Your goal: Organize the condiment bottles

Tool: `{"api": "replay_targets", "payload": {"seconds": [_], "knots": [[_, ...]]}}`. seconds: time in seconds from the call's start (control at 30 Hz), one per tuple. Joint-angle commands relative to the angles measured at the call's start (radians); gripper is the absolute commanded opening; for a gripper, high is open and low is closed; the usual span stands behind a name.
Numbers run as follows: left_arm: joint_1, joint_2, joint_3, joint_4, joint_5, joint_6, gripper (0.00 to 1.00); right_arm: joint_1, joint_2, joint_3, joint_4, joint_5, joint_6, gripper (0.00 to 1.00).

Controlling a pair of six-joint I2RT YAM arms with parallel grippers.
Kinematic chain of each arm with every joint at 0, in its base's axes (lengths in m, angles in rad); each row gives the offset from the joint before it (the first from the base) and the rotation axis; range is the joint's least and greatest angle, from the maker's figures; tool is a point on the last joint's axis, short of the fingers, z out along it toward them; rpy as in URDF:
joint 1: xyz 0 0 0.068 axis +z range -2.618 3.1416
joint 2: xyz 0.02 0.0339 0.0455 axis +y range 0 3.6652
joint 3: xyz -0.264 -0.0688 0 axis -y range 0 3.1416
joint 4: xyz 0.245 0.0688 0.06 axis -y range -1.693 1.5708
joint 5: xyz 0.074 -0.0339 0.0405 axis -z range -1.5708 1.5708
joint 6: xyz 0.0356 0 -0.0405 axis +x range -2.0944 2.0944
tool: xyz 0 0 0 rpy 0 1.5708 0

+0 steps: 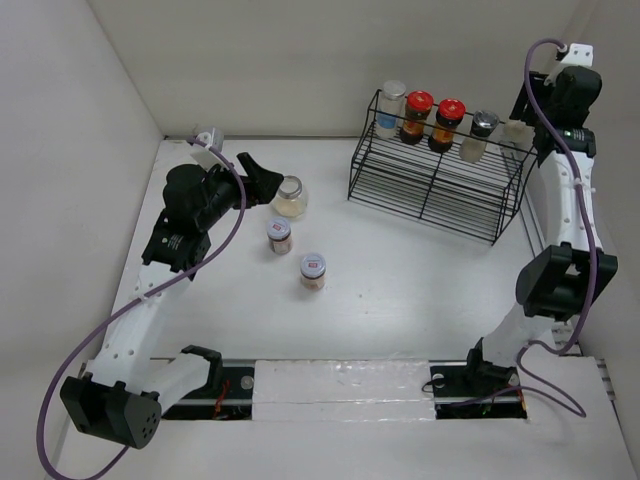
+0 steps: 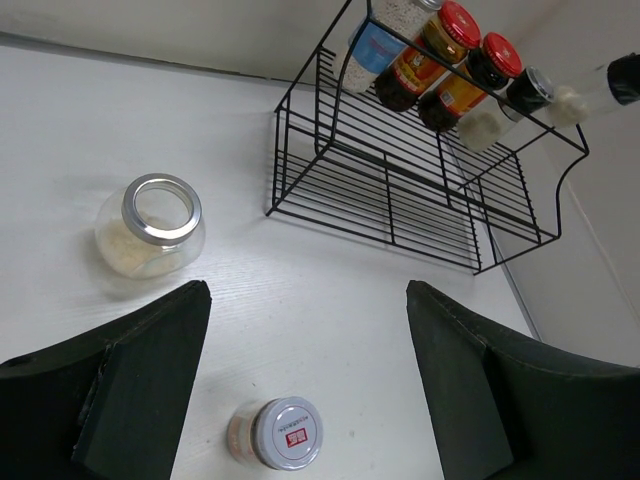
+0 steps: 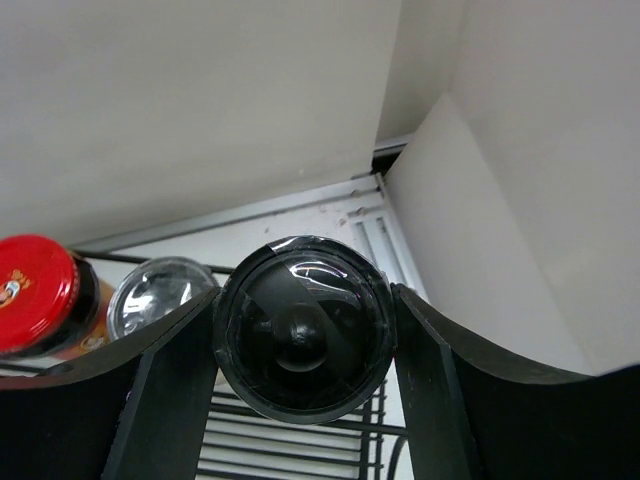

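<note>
1. Holding a black-capped bottle (image 3: 300, 340) at the far right end of the rack (image 1: 430, 185), my right gripper (image 3: 303, 295) is clamped on both sides of its cap.
2. That bottle stands just right of the silver-capped bottle (image 3: 155, 295), last in the top-shelf row. Its long axis points straight up at my wrist, cap uppermost.
3. I cannot tell whether its base already rests on the wires.
4. My left gripper (image 2: 305, 290) hangs with jaws apart and empty, well left of the rack.
5. A round jar (image 2: 150, 225) stands just right of its tips, and a small jar (image 2: 280, 435) stands a little nearer. My left arm is far closer to both.
6. Letting go on the right, I judge, depends on the bottle sitting square in its slot.
</note>
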Motion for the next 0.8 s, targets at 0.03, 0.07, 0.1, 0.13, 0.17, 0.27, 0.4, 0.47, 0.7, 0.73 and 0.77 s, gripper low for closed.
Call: {"api": "replay_targets", "payload": {"seconds": [0.03, 0.07, 0.1, 0.13, 0.17, 0.27, 0.4, 0.47, 0.7, 0.73, 0.77], "knots": [[0.005, -0.002, -0.003, 0.039, 0.015, -0.005, 0.75, -0.001, -0.036, -0.002, 0.105, -0.054, 0.033, 0.48], [0.005, -0.002, -0.003, 0.039, 0.015, -0.005, 0.75, -0.001, -0.036, -0.012, 0.105, -0.063, 0.033, 0.48], [0.005, -0.002, -0.003, 0.039, 0.015, -0.005, 0.75, -0.001, -0.036, -0.012, 0.105, -0.064, 0.033, 0.48], [0.005, 0.007, -0.003, 0.039, 0.015, -0.005, 0.75, -0.001, -0.036, -0.025, 0.105, -0.064, 0.033, 0.48], [0.005, 0.007, -0.003, 0.039, 0.015, -0.005, 0.75, -0.012, -0.027, -0.041, 0.105, -0.064, 0.033, 0.48], [0.005, 0.007, -0.003, 0.039, 0.015, -0.005, 0.75, -0.012, -0.007, -0.061, 0.105, -0.064, 0.033, 0.48], [0.005, 0.007, -0.003, 0.039, 0.015, -0.005, 0.75, -0.032, 0.051, -0.047, 0.065, -0.065, 0.042, 0.48], [0.005, 0.007, -0.003, 0.039, 0.015, -0.005, 0.75, -0.032, 0.073, -0.038, 0.065, -0.087, 0.051, 0.48], [0.005, 0.007, -0.003, 0.039, 0.006, 0.005, 0.75, -0.041, 0.097, -0.038, 0.053, -0.099, 0.060, 0.49], [0.005, 0.007, -0.003, 0.039, 0.006, 0.005, 0.75, -0.041, 0.097, -0.029, 0.038, -0.099, 0.060, 0.49], [0.005, 0.007, -0.003, 0.039, 0.006, 0.005, 0.75, -0.041, 0.085, -0.029, 0.038, -0.099, 0.060, 0.49]]}}
